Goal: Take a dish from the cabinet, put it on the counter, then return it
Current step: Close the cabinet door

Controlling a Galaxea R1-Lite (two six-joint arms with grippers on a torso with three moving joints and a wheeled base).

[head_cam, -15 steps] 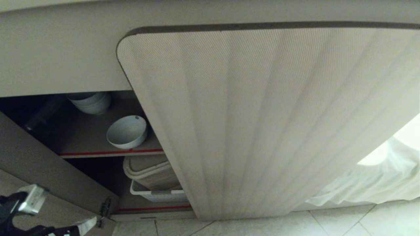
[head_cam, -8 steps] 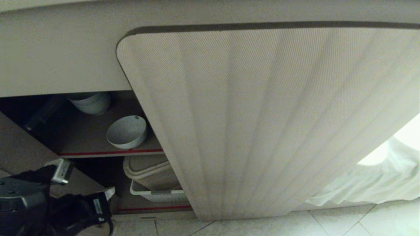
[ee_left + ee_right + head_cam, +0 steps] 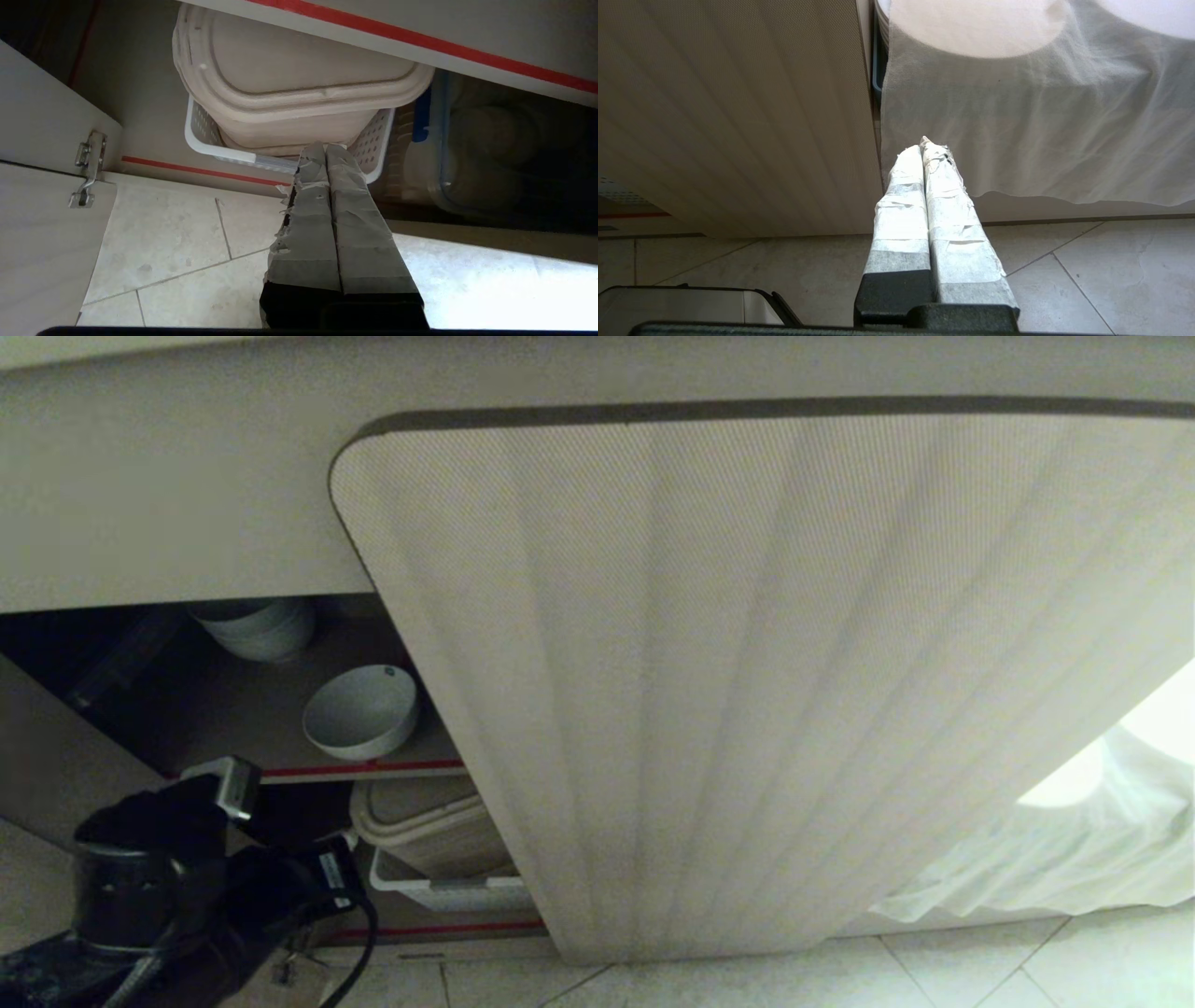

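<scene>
Hovering — left hand (image 3: 325, 148) closed, empty, near basket (image 3: 376, 140) | dish (image 3: 359, 712) on cabinet (image 3: 308, 770) shelf

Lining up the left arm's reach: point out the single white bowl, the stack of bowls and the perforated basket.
Single white bowl (image 3: 359, 711), head view: inside of its bowl.
Stack of bowls (image 3: 260, 627), head view: outer side wall.
Perforated basket (image 3: 373, 140), left wrist view: perforated side wall.

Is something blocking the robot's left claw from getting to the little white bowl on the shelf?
Nothing visible blocks it. The left claw is shut, low by the basket on the bottom shelf. The bowl sits alone near the front edge of the shelf above, beside the door, not behind it.
</scene>
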